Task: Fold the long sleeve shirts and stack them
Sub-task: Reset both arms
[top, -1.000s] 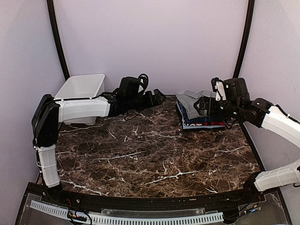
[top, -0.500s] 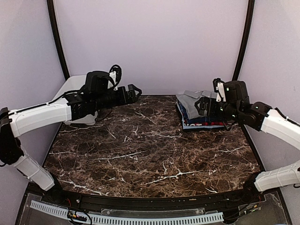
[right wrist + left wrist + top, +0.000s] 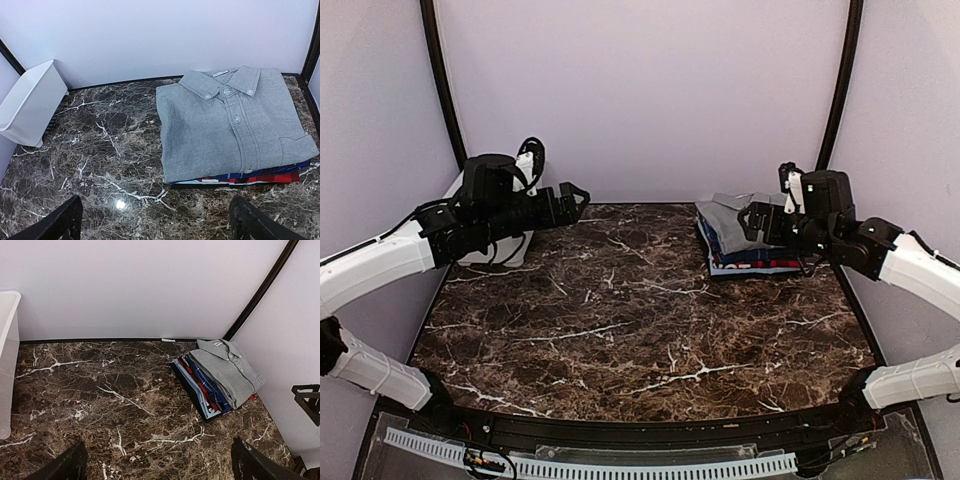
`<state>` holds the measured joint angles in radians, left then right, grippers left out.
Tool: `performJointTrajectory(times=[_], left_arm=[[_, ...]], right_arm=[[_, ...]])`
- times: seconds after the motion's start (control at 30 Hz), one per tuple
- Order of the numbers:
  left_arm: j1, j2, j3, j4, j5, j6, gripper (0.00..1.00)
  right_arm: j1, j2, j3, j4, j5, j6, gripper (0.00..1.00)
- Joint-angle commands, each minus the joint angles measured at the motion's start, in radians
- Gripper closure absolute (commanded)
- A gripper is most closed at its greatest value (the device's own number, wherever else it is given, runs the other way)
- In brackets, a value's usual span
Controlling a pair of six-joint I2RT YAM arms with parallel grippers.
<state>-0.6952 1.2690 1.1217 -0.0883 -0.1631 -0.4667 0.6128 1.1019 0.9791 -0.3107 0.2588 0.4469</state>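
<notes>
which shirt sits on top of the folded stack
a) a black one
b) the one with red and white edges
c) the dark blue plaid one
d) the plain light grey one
D: the grey shirt lies folded on top with its collar and buttons facing up, and only the blue and red edges of the other shirts show beneath it.

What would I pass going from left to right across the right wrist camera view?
white basket → bare stretch of marble table → grey shirt, lying on top of the folded stack
</notes>
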Motion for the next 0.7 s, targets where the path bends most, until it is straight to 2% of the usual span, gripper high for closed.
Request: performJointTrajectory(times=[0.0,0.67], left_arm=[[0.012,-0.039,-0.022,-0.028,-0.012,0.025,0.01],[0.02,-0.056,-0.016,-0.017,-0.027,0.028,0.01]], right_arm=[[-0.004,-0.022,-0.002,0.039,0.022,0.009,0.01],[-0.004,-0.03,0.014,0.015,0.015,-0.008,0.01]])
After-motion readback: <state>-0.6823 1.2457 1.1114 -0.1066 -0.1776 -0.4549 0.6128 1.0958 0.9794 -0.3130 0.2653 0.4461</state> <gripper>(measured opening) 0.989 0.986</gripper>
